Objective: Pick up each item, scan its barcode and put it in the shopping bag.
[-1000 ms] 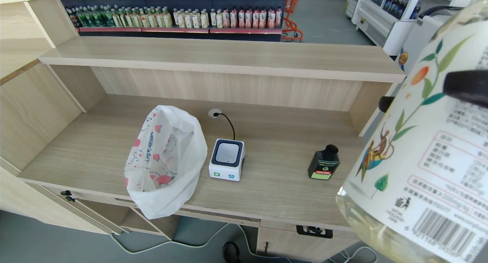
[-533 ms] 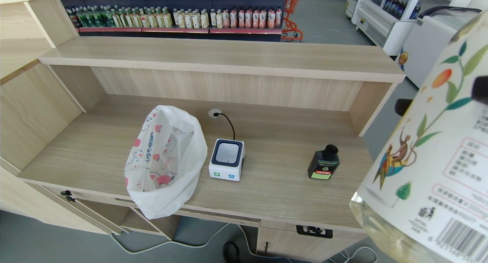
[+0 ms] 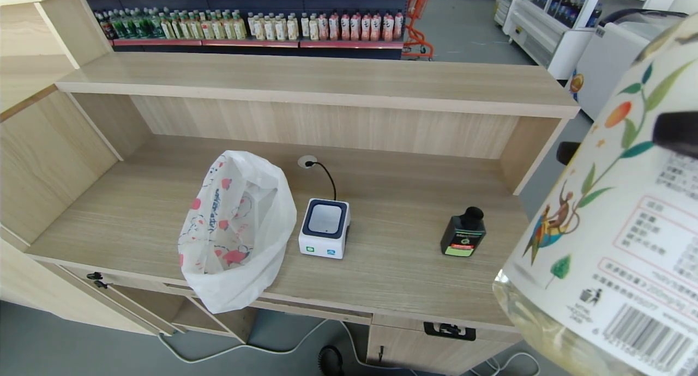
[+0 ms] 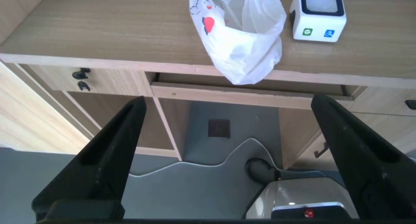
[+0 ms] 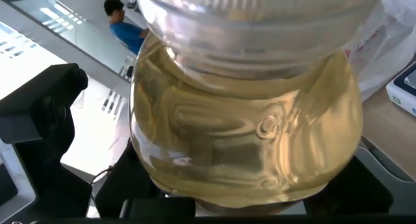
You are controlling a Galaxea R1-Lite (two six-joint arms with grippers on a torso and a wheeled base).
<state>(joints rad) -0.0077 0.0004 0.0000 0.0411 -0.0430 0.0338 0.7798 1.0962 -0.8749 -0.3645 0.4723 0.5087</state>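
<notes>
Your right claw (image 3: 621,141) grips a clear, paper-labelled bottle (image 3: 616,229) of golden liquid, right of the boxy scanner (image 3: 324,228); left claw (image 4: 227,100) spread wide.

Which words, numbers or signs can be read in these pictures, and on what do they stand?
The big bottle: barcode and boxed print, too blurred to read.
The small black bottle: label too small to read.
The scanner: two small icons, no words.
The bag: marks unreadable.

Matt wood-grain counter (image 3: 403,267); thin glossy plastic shopping bag (image 3: 234,229); clear, smooth, paper-labelled bottle (image 3: 605,234)
</notes>
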